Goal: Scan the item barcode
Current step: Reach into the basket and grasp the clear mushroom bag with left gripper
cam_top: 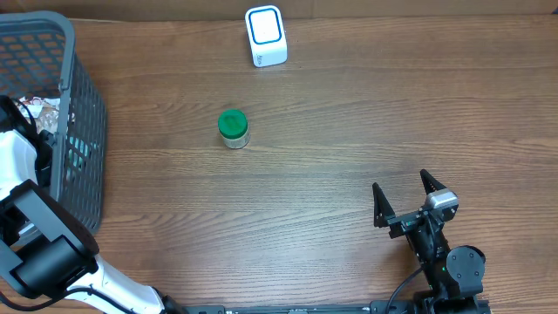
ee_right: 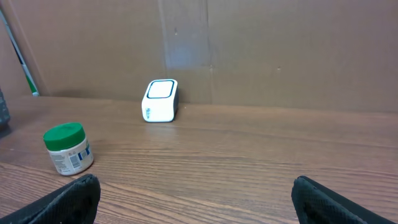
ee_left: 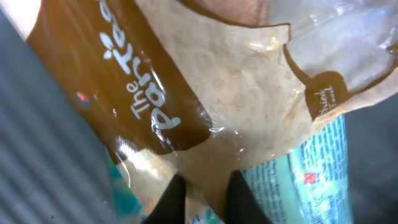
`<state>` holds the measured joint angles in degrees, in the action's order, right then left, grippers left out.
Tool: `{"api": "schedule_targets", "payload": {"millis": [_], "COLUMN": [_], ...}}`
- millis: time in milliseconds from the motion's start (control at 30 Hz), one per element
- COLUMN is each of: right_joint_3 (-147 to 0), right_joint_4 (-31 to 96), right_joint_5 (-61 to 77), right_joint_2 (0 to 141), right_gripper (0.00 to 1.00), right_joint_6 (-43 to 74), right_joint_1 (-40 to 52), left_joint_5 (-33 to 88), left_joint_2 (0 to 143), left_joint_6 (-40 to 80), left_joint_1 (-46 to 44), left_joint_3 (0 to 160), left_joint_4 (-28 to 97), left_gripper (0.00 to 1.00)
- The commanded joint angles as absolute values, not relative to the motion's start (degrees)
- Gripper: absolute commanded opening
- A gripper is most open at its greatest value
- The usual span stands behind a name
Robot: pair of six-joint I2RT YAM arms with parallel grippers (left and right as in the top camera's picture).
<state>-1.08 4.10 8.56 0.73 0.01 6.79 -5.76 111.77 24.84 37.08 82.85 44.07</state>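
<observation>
In the left wrist view a brown and tan snack bag [ee_left: 205, 81] with white lettering fills the frame, lying over a teal printed packet [ee_left: 305, 180]. My left gripper [ee_left: 205, 182] is shut on a fold of the brown bag's lower edge, inside the grey basket [cam_top: 83, 96]. No barcode shows on the bag. The white scanner [cam_top: 265, 35] with a blue ring stands at the table's far edge, also visible from the right wrist as the scanner [ee_right: 161, 99]. My right gripper [cam_top: 405, 194] rests near the front right, open, with nothing between its fingers [ee_right: 68, 193].
A green-lidded jar [cam_top: 233, 127] stands upright mid-table; in the right wrist view the jar [ee_right: 68, 148] is at the left. The basket walls surround my left arm [cam_top: 17, 166]. A cardboard wall [ee_right: 249, 43] stands behind the scanner.
</observation>
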Motion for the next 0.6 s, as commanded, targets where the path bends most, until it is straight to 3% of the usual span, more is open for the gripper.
{"api": "schedule_targets", "payload": {"millis": [0, 567], "right_joint_3": [-0.4, -0.4], "right_joint_4": [3.9, 3.9], "right_joint_5": [8.5, 8.5], "right_joint_2": [0.2, 0.2], "right_gripper": [1.0, 1.0], "right_joint_6": [-0.1, -0.1], "right_joint_1": [6.6, 6.6], "left_joint_5": [-7.0, -6.3], "left_joint_2": [112.5, 112.4], "left_joint_6": [24.4, 26.3], "left_joint_1": [37.1, 37.1], "left_joint_3": [82.6, 100.2], "left_joint_4": [44.2, 62.6], "left_gripper": [0.04, 0.04]}}
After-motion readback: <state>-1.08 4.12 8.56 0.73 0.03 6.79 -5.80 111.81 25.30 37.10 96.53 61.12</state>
